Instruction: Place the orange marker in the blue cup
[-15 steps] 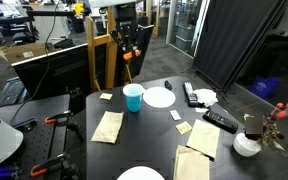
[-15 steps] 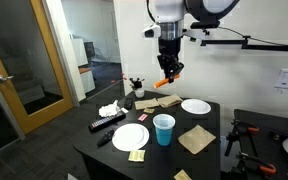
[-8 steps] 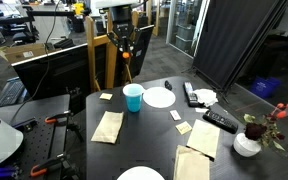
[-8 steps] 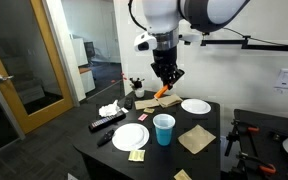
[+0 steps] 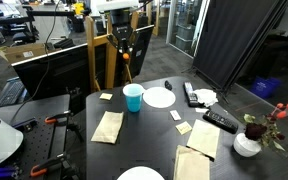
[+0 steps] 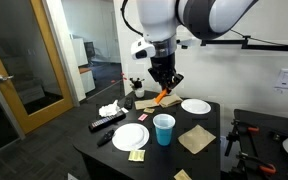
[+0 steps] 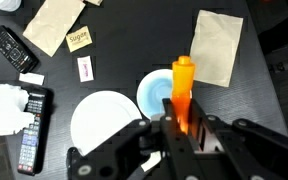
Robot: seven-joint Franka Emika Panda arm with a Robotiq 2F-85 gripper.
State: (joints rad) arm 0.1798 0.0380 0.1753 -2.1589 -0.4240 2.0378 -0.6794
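My gripper (image 7: 181, 118) is shut on the orange marker (image 7: 182, 88), which sticks out from between the jaws. In the wrist view the marker's tip lies over the right rim of the blue cup (image 7: 154, 92), which stands on the black table below. In both exterior views the gripper (image 5: 126, 50) (image 6: 164, 88) hangs well above the table with the marker (image 5: 128, 57) (image 6: 164, 97) pointing down. The cup (image 5: 133, 97) (image 6: 164, 129) stands upright near the table's middle, below the gripper.
White plates (image 5: 159, 97) (image 6: 130, 137) (image 7: 104, 122) lie beside the cup. Brown napkins (image 5: 107, 126) (image 7: 216, 46), small yellow sugar packets (image 7: 77, 39), black remotes (image 7: 32, 128) (image 5: 220, 120), crumpled white paper (image 7: 4, 103) and a flower vase (image 5: 247, 143) sit on the black table (image 5: 154, 135).
The gripper with the marker has sunk a little and drifted slightly sideways towards the spot above the cup. The cup and other things have not moved.
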